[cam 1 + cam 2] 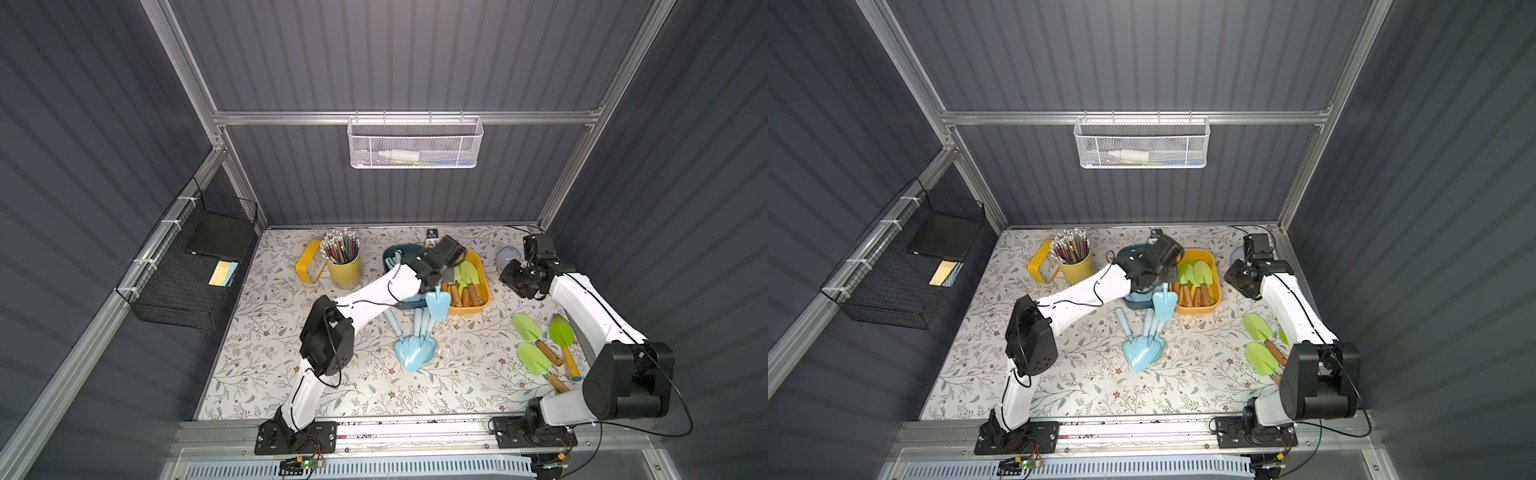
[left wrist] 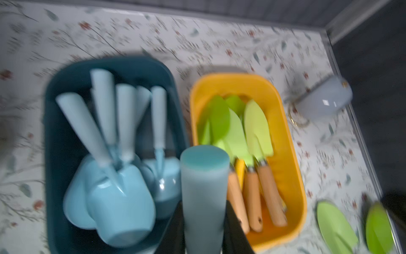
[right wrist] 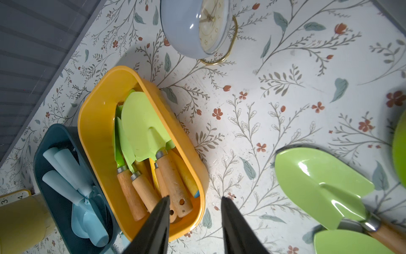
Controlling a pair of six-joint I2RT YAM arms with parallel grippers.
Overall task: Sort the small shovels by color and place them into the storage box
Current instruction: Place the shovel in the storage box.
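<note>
While left hand (image 2: 204, 224) clamps pale-blue shovel (image 1: 438, 305) by handle, blade hanging down, right hand (image 3: 195, 200) stands apart, empty.

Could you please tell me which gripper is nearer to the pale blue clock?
Right. The right gripper hangs close by the clock, jaws open and empty. The left gripper is farther off, above the blue box and yellow box, jaws shut on a blue shovel.

**Boxes behind, shovels before**

The left box (image 2: 50, 132) and right box (image 3: 92, 123) sit side by side behind the middle of the table (image 1: 270, 374), shovels (image 3: 142, 127) in both, a hanging shovel (image 1: 438, 303) just before them. A cup of pencils (image 1: 344, 270) stands left, a clock (image 3: 186, 33) right. A heap of shovels (image 1: 415, 353) lies nearer; three shovels (image 1: 534, 357) by the right edge.
</note>
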